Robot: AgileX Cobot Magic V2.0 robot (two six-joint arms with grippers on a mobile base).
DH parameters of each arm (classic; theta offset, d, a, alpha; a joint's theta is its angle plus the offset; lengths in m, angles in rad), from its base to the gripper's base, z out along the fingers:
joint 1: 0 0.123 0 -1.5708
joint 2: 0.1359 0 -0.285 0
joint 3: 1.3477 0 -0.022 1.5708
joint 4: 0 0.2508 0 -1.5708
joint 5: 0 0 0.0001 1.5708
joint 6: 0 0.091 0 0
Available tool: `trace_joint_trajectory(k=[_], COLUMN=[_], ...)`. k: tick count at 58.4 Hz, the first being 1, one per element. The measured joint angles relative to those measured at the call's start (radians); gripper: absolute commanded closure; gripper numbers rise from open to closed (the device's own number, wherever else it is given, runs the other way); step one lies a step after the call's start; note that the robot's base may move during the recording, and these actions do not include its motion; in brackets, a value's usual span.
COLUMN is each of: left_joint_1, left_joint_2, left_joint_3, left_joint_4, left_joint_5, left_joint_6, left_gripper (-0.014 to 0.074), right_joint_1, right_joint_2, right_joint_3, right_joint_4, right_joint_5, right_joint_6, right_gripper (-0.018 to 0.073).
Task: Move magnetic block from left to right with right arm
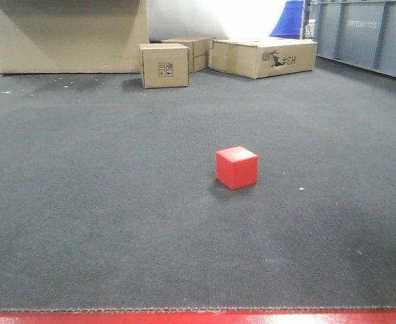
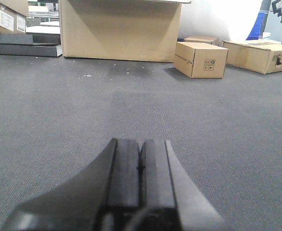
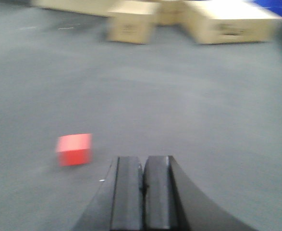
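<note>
I am looking at the magnetic block (image 1: 237,167) sitting alone on the dark carpeted surface (image 1: 90,202), and from my right tool (image 3: 143,192) it is lying ahead and off to the left, well apart from the fingertips. My right tool is closed, its two dark pads pressing together with nothing between them. My left tool (image 2: 141,187) is sitting the same way, pads together and empty, with no block anywhere in front of it.

The first risk I am seeing is the closed pads: if I am reaching in like this, I am going to shove the block along the carpet instead of straddling it, so the pads need to be parting wider than the cube before I get near. The wrist view is smeared, which suggests the right arm is moving, and aiming from a blurred picture could be putting me off-centre. The cube is standing with a corner turned toward the front camera, so pads closing on its edges rather than flat faces could be twisting or squirting it out. The cardboard boxes (image 1: 164,65) are lying far ahead of both tools, posing no obstacle.
</note>
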Motion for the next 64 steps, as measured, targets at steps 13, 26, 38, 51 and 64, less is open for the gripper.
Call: trace_joint_trajectory(k=[13,26,38,51,64], left_joint_1=[0.0,0.0,0.0,0.0,0.0], left_joint_2=[0.0,0.0,0.0,0.0,0.0], left_joint_3=[0.0,0.0,0.0,0.0,0.0], left_joint_4=[0.0,0.0,0.0,0.0,0.0], left_joint_5=[0.0,0.0,0.0,0.0,0.0], left_joint_6=[0.0,0.0,0.0,0.0,0.0], left_gripper=[0.0722,0.0722,0.0722,0.0722,0.0722], right_joint_1=[-0.224,-0.322,-0.337,-0.337,-0.337], right_joint_2=[-0.167,-0.377,-0.391,-0.391,-0.391], right_joint_3=[0.203,0.402,0.461,0.461,0.461], right_joint_4=[0.004,0.016,0.016,0.016,0.016], right_joint_5=[-0.168,-0.206,-0.251,-0.257,-0.257], right_joint_6=[-0.002,-0.005,-0.005,-0.006,-0.006], right_gripper=[0.0502,0.0502,0.0502,0.0502,0.0502])
